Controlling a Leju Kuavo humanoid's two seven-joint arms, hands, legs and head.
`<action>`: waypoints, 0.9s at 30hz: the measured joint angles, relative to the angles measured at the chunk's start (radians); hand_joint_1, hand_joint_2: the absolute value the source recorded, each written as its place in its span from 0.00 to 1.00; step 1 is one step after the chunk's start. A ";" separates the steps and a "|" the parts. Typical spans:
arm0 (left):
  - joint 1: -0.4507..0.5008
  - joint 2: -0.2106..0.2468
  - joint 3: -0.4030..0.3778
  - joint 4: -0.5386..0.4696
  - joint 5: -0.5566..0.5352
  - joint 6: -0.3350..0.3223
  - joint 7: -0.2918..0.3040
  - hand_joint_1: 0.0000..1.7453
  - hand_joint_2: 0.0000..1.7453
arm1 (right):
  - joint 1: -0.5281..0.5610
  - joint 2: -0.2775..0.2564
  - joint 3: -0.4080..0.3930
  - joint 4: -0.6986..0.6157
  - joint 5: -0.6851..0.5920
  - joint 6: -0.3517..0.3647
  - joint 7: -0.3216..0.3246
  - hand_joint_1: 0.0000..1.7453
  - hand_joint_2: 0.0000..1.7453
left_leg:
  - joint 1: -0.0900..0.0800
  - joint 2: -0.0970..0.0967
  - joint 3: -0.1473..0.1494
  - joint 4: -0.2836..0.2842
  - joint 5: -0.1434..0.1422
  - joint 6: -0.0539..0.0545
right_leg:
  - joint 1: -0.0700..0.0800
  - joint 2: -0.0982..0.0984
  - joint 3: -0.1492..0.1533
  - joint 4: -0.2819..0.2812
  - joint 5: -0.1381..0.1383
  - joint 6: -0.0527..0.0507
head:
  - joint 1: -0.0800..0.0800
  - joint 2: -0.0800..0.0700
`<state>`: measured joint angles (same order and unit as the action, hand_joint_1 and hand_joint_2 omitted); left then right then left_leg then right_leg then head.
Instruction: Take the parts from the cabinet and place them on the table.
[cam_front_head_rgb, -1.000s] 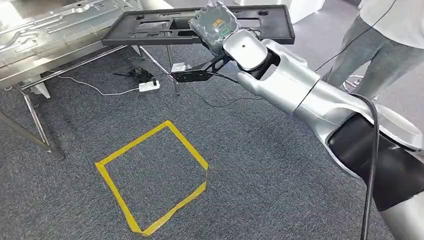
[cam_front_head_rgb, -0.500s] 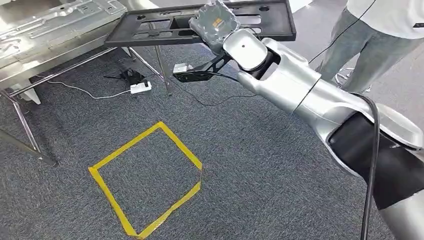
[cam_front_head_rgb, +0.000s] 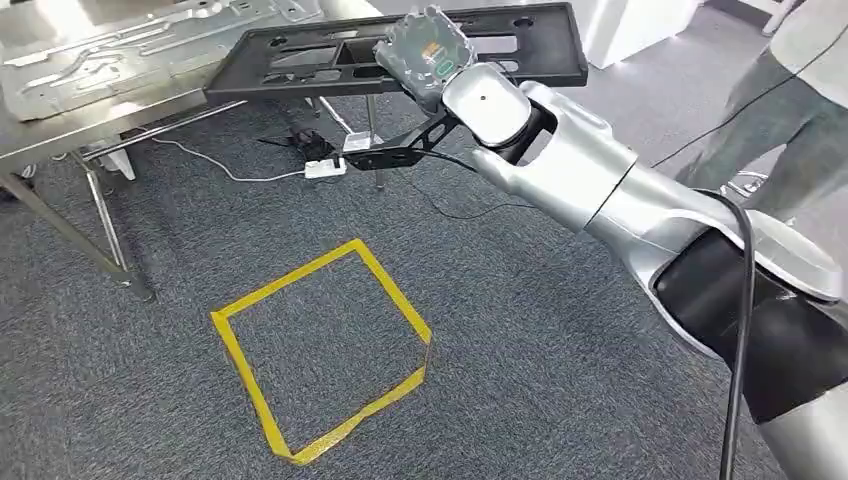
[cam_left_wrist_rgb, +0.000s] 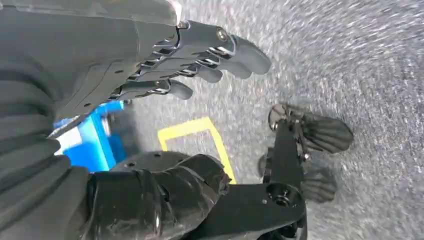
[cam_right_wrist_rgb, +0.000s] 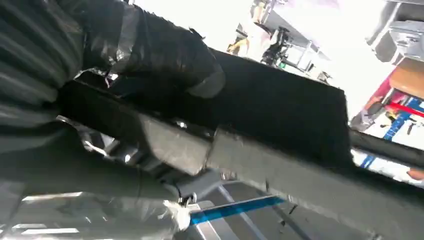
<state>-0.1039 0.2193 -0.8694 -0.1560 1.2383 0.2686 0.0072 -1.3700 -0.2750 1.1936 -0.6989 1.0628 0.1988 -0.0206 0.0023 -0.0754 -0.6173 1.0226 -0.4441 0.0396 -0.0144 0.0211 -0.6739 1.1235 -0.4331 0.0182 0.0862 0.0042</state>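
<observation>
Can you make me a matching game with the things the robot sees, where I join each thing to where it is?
Things:
1. flat black plastic panel with cutouts
2. yellow tape square
3. white power strip
4. shiny embossed metal sheet

Places:
A. lying on the steel table
B. held up in the right hand
C. stuck flat on the grey carpet
D. lying on the carpet under the black panel's edge, with cables

Pairs: 1-B, 2-C, 3-D, 4-A
</observation>
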 joint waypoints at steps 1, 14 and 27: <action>0.001 0.000 0.000 0.000 0.001 0.002 -0.001 0.00 1.00 | -0.001 -0.001 0.000 0.000 0.000 0.000 0.000 1.00 1.00 | 0.003 -0.010 -0.005 0.005 -0.005 -0.005 | -0.007 0.047 0.028 -0.057 -0.003 0.000 | 0.000 0.000; 0.003 -0.004 0.000 0.000 0.003 0.003 0.001 0.00 1.00 | 0.004 0.001 0.000 -0.003 0.006 -0.007 -0.007 1.00 1.00 | 0.010 0.071 -0.133 0.195 -0.038 -0.044 | 0.012 -0.049 0.060 -0.091 -0.014 -0.040 | -0.013 0.000; -0.003 0.001 -0.001 0.000 -0.003 0.000 -0.002 0.00 1.00 | 0.008 -0.003 0.000 -0.007 -0.003 -0.020 -0.020 1.00 1.00 | -0.002 0.076 0.004 -0.025 0.011 0.009 | 0.005 -0.022 -0.095 0.210 -0.135 0.002 | -0.010 0.000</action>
<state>-0.1071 0.2205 -0.8701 -0.1560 1.2356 0.2690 0.0053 -1.3619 -0.2781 1.1933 -0.7061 1.0594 0.1785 -0.0408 -0.0001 0.0004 -0.6135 0.9975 -0.4335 0.0484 -0.0090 -0.0013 -0.7692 1.3336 -0.5684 0.0203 0.0763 0.0042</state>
